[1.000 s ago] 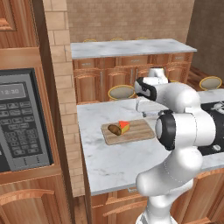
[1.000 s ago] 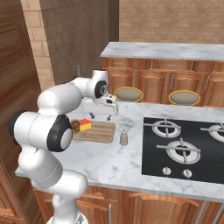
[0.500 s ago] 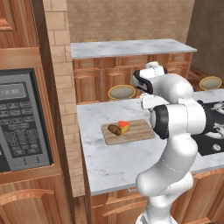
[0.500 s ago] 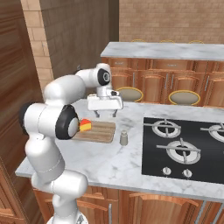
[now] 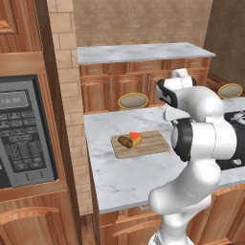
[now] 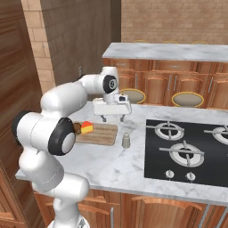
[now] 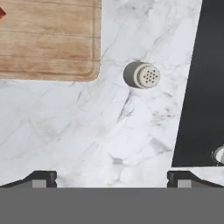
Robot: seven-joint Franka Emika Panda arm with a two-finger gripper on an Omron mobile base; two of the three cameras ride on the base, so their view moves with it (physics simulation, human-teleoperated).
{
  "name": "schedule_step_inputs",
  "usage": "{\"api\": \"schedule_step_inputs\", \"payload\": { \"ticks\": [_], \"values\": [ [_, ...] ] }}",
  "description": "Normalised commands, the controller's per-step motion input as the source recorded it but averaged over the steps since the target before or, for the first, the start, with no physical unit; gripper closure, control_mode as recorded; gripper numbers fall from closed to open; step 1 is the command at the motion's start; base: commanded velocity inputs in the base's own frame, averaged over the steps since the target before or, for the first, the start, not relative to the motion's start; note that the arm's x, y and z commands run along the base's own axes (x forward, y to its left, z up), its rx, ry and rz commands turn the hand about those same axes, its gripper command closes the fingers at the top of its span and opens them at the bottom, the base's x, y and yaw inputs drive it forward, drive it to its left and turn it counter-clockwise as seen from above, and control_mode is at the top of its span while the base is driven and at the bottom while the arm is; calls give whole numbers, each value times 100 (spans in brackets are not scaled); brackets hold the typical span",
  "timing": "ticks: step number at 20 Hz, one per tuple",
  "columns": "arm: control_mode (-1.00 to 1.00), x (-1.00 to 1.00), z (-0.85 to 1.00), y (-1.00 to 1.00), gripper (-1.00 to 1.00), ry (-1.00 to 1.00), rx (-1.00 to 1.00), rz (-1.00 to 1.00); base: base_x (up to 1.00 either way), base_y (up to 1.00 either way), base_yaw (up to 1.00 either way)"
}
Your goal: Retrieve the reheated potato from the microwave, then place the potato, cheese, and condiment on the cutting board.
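Two items are sitting on the cutting board (image 5: 141, 143): potato (image 5: 125, 141) and cheese (image 5: 135, 138), touching or nearly so, toward the board's microwave-side end. Cheese wedge is lying w/ red side up. Board is resting flat on the marble counter (image 5: 119, 177).

Condiment (image 6: 126, 140) is standing upright on the counter, off the board, just beside its edge, between board and black cooktop (image 6: 187, 151). In hand view its perforated top (image 7: 146, 76) is facing the camera.

Gripper (image 6: 112, 118) is hovering above the counter, pointing down, over the area near board edge and shaker. Fingers (image 7: 41, 177) are spread wide apart, released, grasping nothing; both tips are showing at far sides of hand view, shaker lying ahead between them but well clear.

Microwave (image 5: 24, 131) is sitting in the wood cabinet wall at left; door is prob. closed, though the angle is poor. Keypad and display are facing out.
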Motion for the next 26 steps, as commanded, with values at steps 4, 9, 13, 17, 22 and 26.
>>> {"api": "schedule_step_inputs", "payload": {
  "ticks": [4,9,13,17,22,26],
  "values": [
    [-100,-11,-12,-15,-100,-38,1,0,0,0,0],
    [-100,7,-5,-12,-100,-12,0,0,0,0,0],
    [-100,9,0,-9,-100,-2,0,0,0,0,0],
    [-100,16,0,-12,-100,0,0,0,0,0,0],
    [-100,18,0,-14,-100,0,0,0,0,0,0],
    [-100,19,0,-9,-100,0,0,0,0,0,0]
  ]
}}
